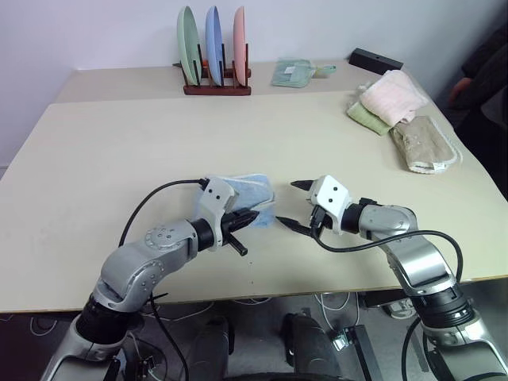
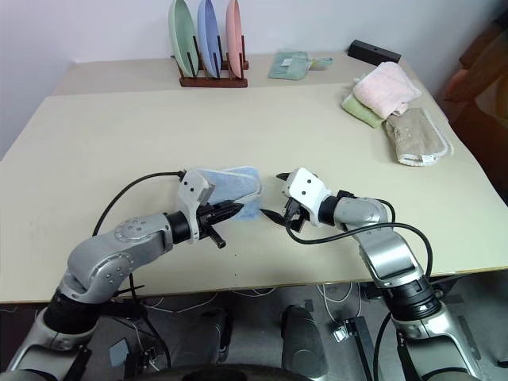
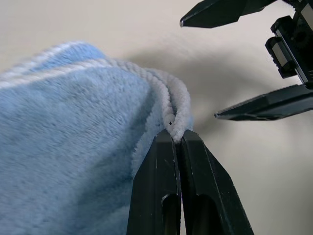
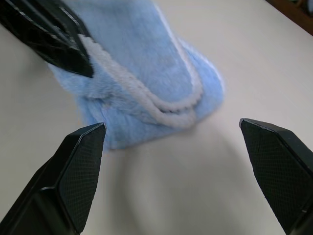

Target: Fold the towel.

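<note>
the towel [image 1: 246, 193] is a light blue, fluffy terry cloth bunched into a thick rounded wad, with a whitish corded hem [image 3: 171, 105] curling along its edge. its pinched corner is held up off the smooth beige tabletop [image 1: 119, 151], right at the tips of the left gripper [image 1: 252, 216] and just to the left of the right gripper [image 1: 295, 205].

well beyond both grippers, at the far edge, 3 plates in green, blue and pink [image 1: 213, 36] stand on edge in a dark wooden rack [image 1: 217, 86], with a small teal cloth [image 1: 292, 73] and a black box [image 1: 375, 60] to its right. far beyond the right gripper lie a pink folded towel [image 1: 392, 95] on a green one [image 1: 367, 117], and a beige folded towel [image 1: 425, 143] beside them. nothing stands between the grippers and the blue towel.

the left gripper's 2 black fingers [image 3: 161, 196] are pressed together, pinching the white hem at its corner. the right gripper's fingers [image 4: 80, 171] are spread wide, facing the towel, apart from it and holding nothing.
</note>
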`<state>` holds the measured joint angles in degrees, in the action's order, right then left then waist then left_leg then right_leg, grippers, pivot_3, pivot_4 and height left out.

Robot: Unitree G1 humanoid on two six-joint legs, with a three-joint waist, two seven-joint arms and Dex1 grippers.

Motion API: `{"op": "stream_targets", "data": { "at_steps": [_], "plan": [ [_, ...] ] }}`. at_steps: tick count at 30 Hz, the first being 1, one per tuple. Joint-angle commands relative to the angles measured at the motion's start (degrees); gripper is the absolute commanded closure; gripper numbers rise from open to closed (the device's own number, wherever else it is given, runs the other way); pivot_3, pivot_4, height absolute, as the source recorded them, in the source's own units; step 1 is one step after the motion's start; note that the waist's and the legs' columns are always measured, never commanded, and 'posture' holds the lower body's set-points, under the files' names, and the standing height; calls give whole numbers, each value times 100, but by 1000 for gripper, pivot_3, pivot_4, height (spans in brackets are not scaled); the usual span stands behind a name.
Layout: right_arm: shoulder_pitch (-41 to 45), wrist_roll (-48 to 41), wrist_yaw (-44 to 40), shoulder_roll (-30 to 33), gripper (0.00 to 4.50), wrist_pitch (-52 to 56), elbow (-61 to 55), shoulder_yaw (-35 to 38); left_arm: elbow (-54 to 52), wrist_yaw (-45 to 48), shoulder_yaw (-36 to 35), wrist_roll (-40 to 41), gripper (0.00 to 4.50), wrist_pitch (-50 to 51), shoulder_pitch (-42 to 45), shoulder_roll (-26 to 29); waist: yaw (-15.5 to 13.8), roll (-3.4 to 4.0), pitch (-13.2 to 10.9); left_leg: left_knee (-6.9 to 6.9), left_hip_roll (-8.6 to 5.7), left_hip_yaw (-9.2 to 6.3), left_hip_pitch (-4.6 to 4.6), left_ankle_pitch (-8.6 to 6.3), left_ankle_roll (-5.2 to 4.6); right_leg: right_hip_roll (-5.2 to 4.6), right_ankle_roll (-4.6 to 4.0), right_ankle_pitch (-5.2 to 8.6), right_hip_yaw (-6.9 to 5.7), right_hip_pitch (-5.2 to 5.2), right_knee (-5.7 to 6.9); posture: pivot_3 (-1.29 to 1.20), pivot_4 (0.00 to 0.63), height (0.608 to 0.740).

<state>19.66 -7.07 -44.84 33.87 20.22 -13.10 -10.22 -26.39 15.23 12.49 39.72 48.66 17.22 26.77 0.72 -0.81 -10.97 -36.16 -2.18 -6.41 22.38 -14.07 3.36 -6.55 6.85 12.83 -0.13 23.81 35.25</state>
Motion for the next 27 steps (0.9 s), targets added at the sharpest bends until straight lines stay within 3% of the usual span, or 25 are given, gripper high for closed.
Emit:
{"op": "stream_targets", "data": {
  "at_steps": [1, 5, 8, 9, 12, 15, 18, 21, 27],
  "plan": [
    [101, 34, -14, 80, 0, -222, 38, 178, -242, 85, -247, 142, 3889, 104, -77, -150, 1, 0, 0, 0, 0, 0, 0, 0, 0, 0, 0, 0, 0, 0, 0, 0, 150, 740],
    [193, 36, -63, 199, 0, -329, 206, 245, -532, 133, -546, 266, 2087, 287, -256, -78, 7, 0, 0, 0, 0, 0, 0, 0, 0, 0, 0, 0, 0, 0, 0, 0, 150, 740],
    [230, -46, -152, 320, 0, -338, 260, 385, -867, 366, -1275, 748, 608, 386, -617, 186, 17, 0, 0, 1, 1, 0, -1, 0, 0, 0, 0, 0, 0, 1, 1, 0, 150, 740],
    [240, -126, -185, 340, 0, -294, 253, 461, -1009, 574, -1630, 1006, 608, 340, -830, 326, 28, 0, 0, 2, 1, 0, 0, 0, 0, 0, 0, 0, 0, 3, 2, 0, 150, 740],
    [254, -345, -258, 349, 1269, -143, 207, 632, -1247, 942, -2453, 1600, 563, 205, -1272, 633, 10, 1, -1, 4, 4, 0, 0, 0, 0, 1, -2, 1, 0, 7, 3, 0, 150, 740],
    [430, -573, -173, 149, 2756, 78, 160, 748, -978, 729, -3070, 1416, 1509, 24, -1352, 785, -11, 1, -1, -1, 3, 0, 0, 0, 0, 0, -21, 11, 0, 1, 3, 0, 150, 740],
    [640, -913, -84, -230, 4332, 448, -38, 706, -630, 363, -2935, 730, 2996, -217, -1057, 811, -14, 1, -1, -6, 2, 0, -4, 0, 0, 0, -25, 9, -1, -6, 4, 0, 150, 740],
    [838, -970, 174, -697, 4425, 800, -122, 455, -331, 115, -2414, 20, 3033, -509, -681, 656, -10, 1, 0, -4, 2, -1, -4, 0, 0, 1, -7, -1, -1, -5, 3, 0, 150, 740],
    [955, -182, 548, -1193, 4425, 732, 648, -465, 486, 209, -1001, -1321, 3033, -1091, -383, 306, -3, 1, 1, 1, 0, -1, -3, 1, 1, 2, 1, -5, -1, -1, 1, 0, 150, 740]
  ]
}}
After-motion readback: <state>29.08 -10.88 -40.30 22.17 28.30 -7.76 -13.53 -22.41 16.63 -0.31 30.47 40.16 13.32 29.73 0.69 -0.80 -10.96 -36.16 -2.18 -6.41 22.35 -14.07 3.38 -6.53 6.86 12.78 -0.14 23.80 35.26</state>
